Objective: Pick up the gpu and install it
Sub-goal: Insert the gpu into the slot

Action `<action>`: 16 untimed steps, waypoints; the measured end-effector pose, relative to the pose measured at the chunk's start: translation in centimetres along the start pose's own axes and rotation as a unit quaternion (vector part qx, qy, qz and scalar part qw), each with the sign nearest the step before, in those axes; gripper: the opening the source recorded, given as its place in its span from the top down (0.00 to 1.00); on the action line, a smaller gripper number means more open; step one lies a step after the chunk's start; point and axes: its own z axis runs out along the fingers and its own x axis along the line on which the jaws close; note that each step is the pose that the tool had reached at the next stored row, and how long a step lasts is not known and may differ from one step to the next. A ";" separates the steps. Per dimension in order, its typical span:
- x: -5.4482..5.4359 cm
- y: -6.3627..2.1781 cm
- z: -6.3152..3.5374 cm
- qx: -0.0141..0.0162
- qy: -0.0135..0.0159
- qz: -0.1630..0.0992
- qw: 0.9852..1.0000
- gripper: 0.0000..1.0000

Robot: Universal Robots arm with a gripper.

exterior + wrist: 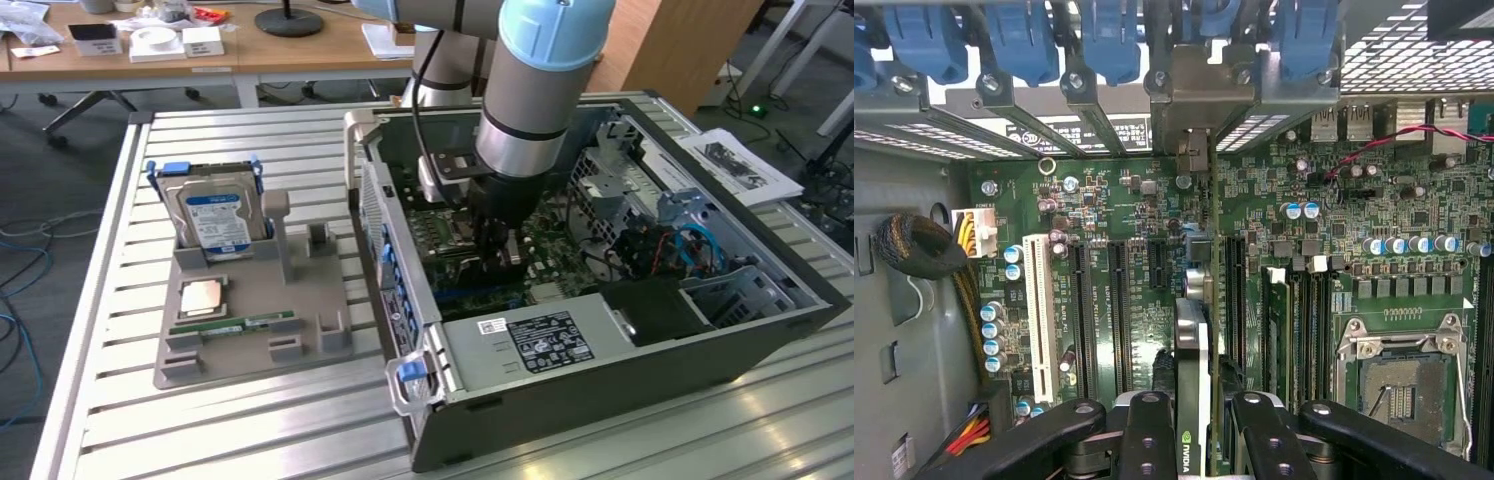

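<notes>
A hard drive (218, 218) stands upright in a grey tray (240, 340), at nine o'clock from the open computer case (747, 335).

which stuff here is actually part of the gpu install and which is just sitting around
In the job:
- gpu, edge-on over the motherboard slots
- gripper, shut on the gpu
- computer case, open
- motherboard

Lying about:
- hard drive, upright in the grey holder
- memory stick
- papers
</notes>
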 end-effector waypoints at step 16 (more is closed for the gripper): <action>0.0 0.06 0.08 0.000 0.000 0.000 1.000 0.73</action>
